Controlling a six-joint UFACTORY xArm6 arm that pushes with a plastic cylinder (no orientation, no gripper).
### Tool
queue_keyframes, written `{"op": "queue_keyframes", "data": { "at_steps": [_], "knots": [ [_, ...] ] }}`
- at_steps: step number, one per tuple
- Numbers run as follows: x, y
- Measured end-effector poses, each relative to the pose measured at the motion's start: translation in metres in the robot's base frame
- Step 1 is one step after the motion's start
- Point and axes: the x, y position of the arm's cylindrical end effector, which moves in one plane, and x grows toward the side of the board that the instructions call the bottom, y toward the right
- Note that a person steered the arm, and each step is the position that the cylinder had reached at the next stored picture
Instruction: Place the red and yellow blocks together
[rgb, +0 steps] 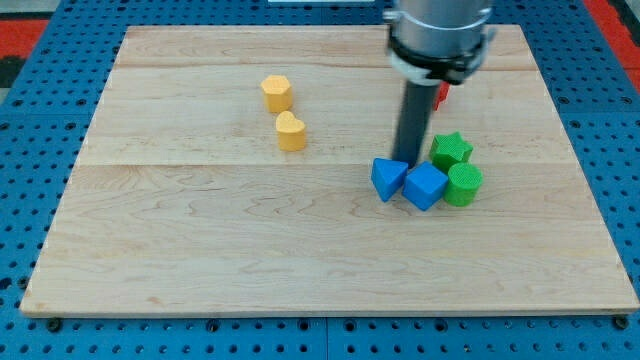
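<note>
Two yellow blocks sit left of centre: a hexagonal one (277, 93) and a heart-like one (291, 131) just below it. A red block (441, 95) shows only as a sliver behind the arm at the view's upper right; its shape is hidden. My tip (406, 160) rests at the top edge of the blue triangular block (387, 178), well to the right of the yellow blocks and below the red one.
A blue cube (425, 186) lies right of the blue triangular block. A green star block (451, 150) and a green round block (463, 185) lie beside it. The wooden board (200, 250) sits on a blue pegboard.
</note>
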Motion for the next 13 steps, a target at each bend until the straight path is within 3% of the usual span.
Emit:
{"op": "queue_keyframes", "data": {
  "at_steps": [2, 3, 4, 5, 6, 7, 10, 13],
  "knots": [
    [0.003, -0.100],
    [-0.022, -0.142],
    [-0.070, -0.119],
    [-0.078, -0.065],
    [-0.070, -0.083],
    [-0.034, -0.090],
    [-0.098, 0.019],
    [-0.067, 0.000]
  ]
}}
